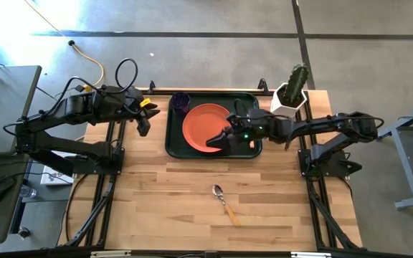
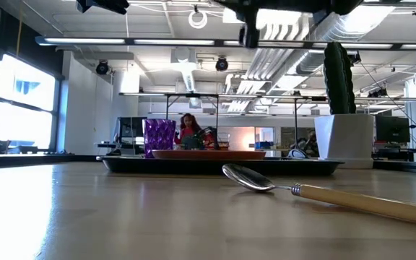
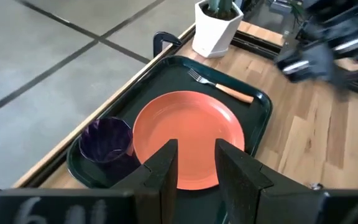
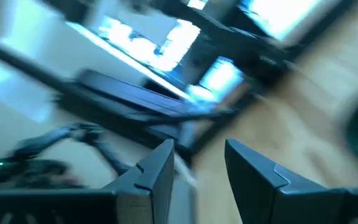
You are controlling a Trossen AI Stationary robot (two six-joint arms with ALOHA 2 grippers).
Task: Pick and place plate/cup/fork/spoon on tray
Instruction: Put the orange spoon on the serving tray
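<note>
The dark green tray [image 1: 174,140] lies at the table's far middle. On it rest the orange plate [image 1: 201,125], the purple cup [image 1: 180,101] at its far left corner, and the fork [image 3: 219,87] along its far right side. The spoon [image 1: 224,203] lies on the bare wood nearer the front, bowl toward the tray; it also shows in the low view [image 2: 323,193]. My right gripper [image 1: 219,139] is open and empty over the plate's near right edge; its wrist view [image 4: 197,162] is blurred. My left gripper [image 1: 143,123] is open and empty left of the tray [image 3: 194,163].
A white pot with a green cactus [image 1: 292,92] stands at the table's far right corner, just right of the tray. Black clamps sit on the far edge. Bare wood lies around the spoon between the tray and the front edge.
</note>
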